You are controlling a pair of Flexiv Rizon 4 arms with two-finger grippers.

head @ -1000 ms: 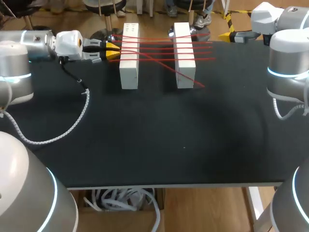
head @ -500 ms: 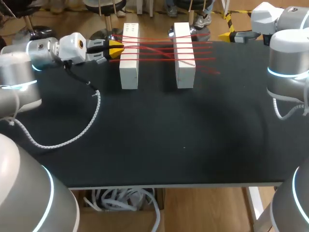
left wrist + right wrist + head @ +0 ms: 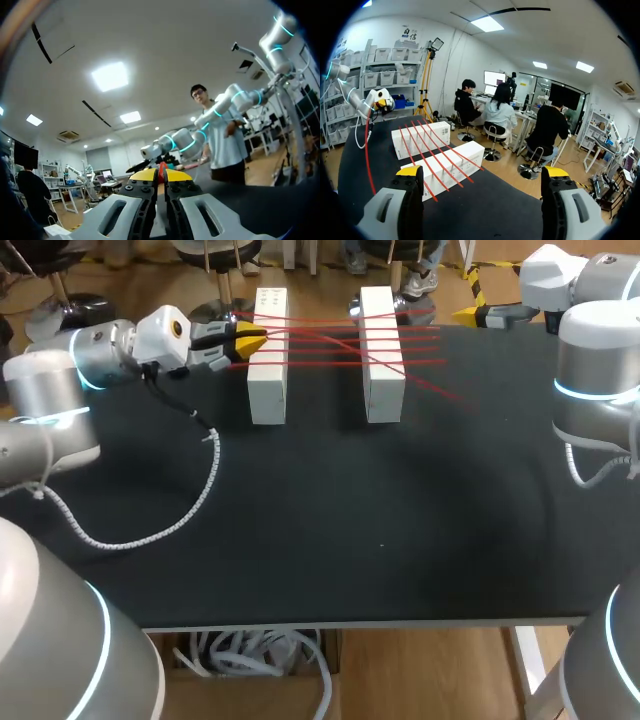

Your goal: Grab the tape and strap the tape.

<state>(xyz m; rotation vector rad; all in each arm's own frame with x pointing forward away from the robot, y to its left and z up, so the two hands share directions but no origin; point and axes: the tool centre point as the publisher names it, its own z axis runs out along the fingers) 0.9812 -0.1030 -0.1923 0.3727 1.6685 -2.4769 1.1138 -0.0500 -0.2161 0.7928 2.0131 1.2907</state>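
now: left end effector (image 3: 250,339) sits just beside the outer face of the left white block (image 3: 267,390), near the far edge of the tabletop (image 3: 330,530); its fingers are narrow, pinched on the red tape (image 3: 330,338), which the left wrist view shows as a thin strip between the yellow tips; tape runs away from this end effector across both blocks, long axis left to right, several strands over the right white block (image 3: 384,390); one strand crosses diagonally and its loose tail sticks out in the air just past that block; right end effector (image 3: 482,172) is wide apart, holding nothing, well off at the far right corner; judgement: left arm is nearer, so the next wrap turns on carrying the held end back across the blocks.
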